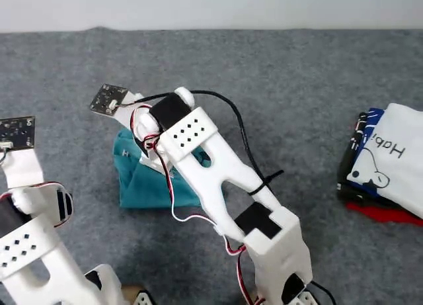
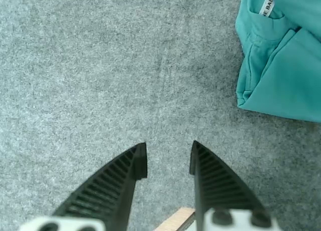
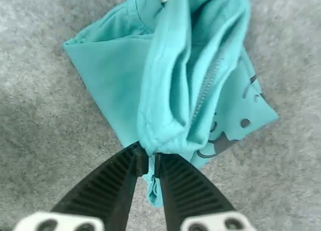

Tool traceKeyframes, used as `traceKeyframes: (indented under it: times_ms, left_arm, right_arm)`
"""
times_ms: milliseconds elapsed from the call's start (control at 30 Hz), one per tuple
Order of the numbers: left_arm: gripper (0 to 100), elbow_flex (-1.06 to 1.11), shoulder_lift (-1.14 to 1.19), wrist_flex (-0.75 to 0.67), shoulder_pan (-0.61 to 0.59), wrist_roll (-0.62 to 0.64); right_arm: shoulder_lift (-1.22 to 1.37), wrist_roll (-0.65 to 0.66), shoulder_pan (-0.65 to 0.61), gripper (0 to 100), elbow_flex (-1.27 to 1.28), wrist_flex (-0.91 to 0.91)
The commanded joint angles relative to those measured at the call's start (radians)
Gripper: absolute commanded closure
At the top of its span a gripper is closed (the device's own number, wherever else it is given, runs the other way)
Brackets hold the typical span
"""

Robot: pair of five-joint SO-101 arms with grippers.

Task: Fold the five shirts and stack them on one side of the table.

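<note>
Grey, felt-like tabletop (image 1: 297, 87) under a strip of pale wall (image 1: 198, 7).

High view: right arm (image 1: 218, 173) stretches from the near edge out over a teal shirt (image 1: 142, 186). Shirt lies bunched left of centre, partly hidden under the arm. Left arm (image 1: 33, 245) sits at the near left corner, apart from the shirt. Stack of folded shirts (image 1: 390, 159) at the right edge, well apart from the teal one: white with a drawing on top, then blue, black and red showing beneath.

Left wrist view: left claw (image 2: 168, 158) released, jaws parted with a clear gap, over bare grey surface. Teal shirt (image 2: 281, 55) lies off to one side, not touching the claw; collar label visible.

Right wrist view: right claw (image 3: 149, 163) clenched on a thin fold of the teal shirt (image 3: 115, 75). Cloth is pinched between the tips, with a bit poking out past them. Fold rises toward the claw; rest of the shirt is spread on the tabletop, dark print on one part.
</note>
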Motion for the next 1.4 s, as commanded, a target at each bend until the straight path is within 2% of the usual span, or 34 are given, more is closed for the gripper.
traceKeyframes:
  times_ms: [0, 200, 333, 500, 600, 733, 867, 1000, 1100, 1200, 1367]
  left_arm:
    - [85, -0.004, -0.018, 0.02, 0.006, 0.008]
    - [85, -0.004, -0.018, 0.02, 0.006, 0.008]
    - [85, -0.004, -0.018, 0.02, 0.006, 0.008]
    - [85, -0.004, -0.018, 0.02, 0.006, 0.008]
    - [85, -0.004, -0.018, 0.02, 0.006, 0.008]
    - [85, -0.01, -0.018, 0.02, 0.006, 0.008]
    - [85, -0.012, -0.018, 0.02, 0.006, 0.006]
    - [85, -0.045, -0.02, 0.02, 0.002, 0.006]
    - [90, -0.099, -0.02, 0.017, 0.003, 0.008]
    - [94, -0.137, -0.02, -0.002, 0.003, 0.008]
    - [93, -0.139, -0.018, 0.002, 0.006, 0.008]
  right_arm:
    - [-0.085, 0.011, -0.024, 98.5, -0.066, 0.038]
    - [-0.033, 0.012, -0.15, 98.3, -0.06, 0.033]
    - [0.105, 0.026, -0.174, 96.4, -0.063, 0.018]
    - [0.194, 0.025, -0.171, 76.7, -0.091, 0.022]
    - [0.174, 0.012, -0.168, 72.2, -0.146, 0.041]
    - [0.088, 0.005, -0.105, 72.4, -0.187, 0.042]
    - [0.045, 0.005, 0.01, 74.8, -0.186, 0.042]
    - [0.096, 0.008, 0.15, 89.4, -0.186, 0.024]
    - [0.18, 0.009, 0.24, 99.4, -0.192, -0.053]
    - [0.277, 0.009, 0.297, 97.4, -0.192, -0.17]
    - [0.397, 0.011, 0.302, 97.4, -0.192, -0.306]
